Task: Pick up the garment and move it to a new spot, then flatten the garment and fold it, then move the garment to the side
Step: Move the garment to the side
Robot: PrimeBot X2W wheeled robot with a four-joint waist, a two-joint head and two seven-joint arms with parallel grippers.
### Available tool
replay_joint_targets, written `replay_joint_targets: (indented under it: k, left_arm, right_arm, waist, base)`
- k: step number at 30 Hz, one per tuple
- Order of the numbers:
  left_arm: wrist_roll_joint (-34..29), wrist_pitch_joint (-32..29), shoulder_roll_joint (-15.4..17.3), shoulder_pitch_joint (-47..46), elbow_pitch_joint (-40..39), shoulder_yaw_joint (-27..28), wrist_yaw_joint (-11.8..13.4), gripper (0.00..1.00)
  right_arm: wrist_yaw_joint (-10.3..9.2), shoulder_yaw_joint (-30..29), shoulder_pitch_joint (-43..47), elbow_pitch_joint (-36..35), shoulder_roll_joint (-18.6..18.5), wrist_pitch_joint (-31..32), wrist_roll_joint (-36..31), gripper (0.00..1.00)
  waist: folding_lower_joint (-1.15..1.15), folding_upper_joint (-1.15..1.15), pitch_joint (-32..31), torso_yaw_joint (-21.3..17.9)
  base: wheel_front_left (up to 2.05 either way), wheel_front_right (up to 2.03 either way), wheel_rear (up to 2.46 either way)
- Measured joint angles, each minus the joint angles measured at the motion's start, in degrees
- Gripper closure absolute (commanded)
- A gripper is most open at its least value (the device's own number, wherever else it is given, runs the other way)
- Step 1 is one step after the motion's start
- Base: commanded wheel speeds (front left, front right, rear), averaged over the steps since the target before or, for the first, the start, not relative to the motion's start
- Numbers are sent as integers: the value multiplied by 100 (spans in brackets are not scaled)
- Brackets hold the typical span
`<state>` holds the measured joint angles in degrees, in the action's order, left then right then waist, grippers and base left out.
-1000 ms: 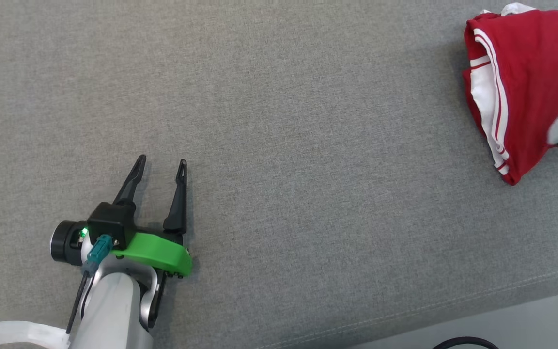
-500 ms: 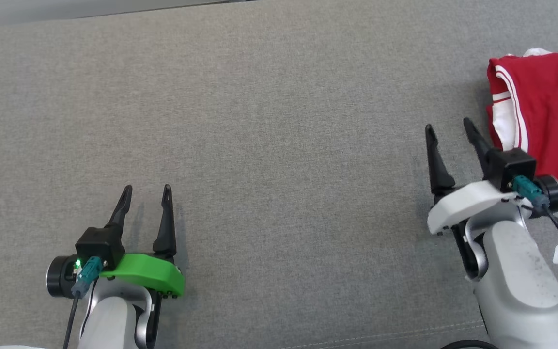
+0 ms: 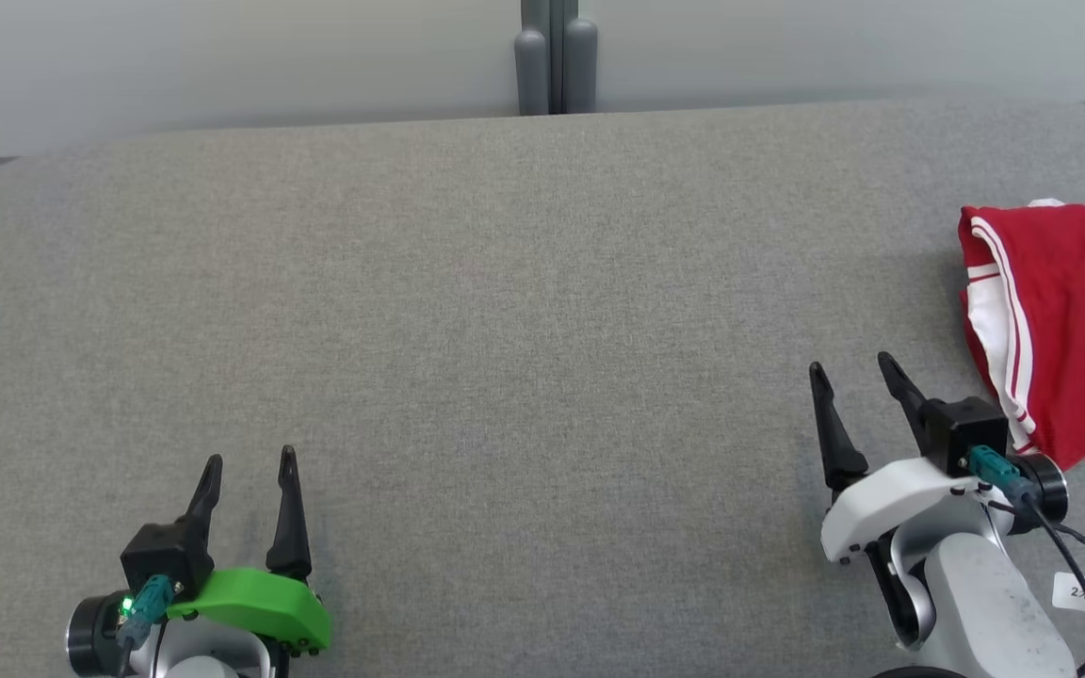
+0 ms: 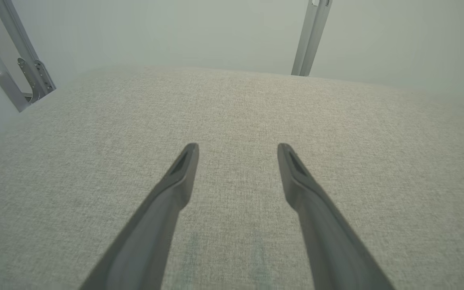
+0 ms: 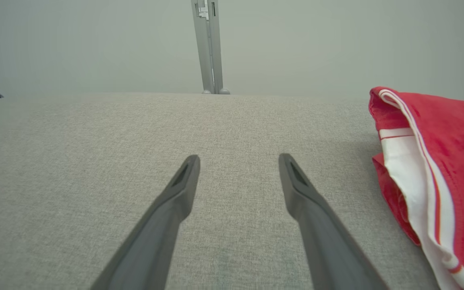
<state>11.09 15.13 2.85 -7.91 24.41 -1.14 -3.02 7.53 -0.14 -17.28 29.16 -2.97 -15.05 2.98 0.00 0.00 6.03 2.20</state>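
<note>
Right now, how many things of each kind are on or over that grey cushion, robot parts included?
Red garment with white stripes: 1
Grippers, jaws open: 2 (left gripper, right gripper)
Total: 3

Grey woven surface (image 3: 524, 311) before a pale wall (image 3: 222, 56)
2 rounded grey posts (image 3: 557, 56) stand close together behind the middle of the surface's far edge; in the left wrist view a slanted metal bracket (image 4: 26, 80) sits beyond its far left corner.

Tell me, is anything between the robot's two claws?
Nothing: just bare grey fabric surface between the left gripper and the right gripper, in the head view.
</note>
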Motion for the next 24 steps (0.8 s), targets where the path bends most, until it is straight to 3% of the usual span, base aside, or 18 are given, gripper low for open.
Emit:
replay_joint_targets:
  k: [11,24]
  left_arm:
    - [4,0,-1,239,74,41,4,0]
    - [57,0,-1,256,63,29,-54,0]
  right_arm:
    - [0,130,309,34,10,0,-42,0]
    - [0,149,409,-15,11,0,-108,0]
  waist:
    - [0,0,-510,-21]
    - [0,0,-543,-25]
  base:
    - [0,0,0]
    - [0,0,0]
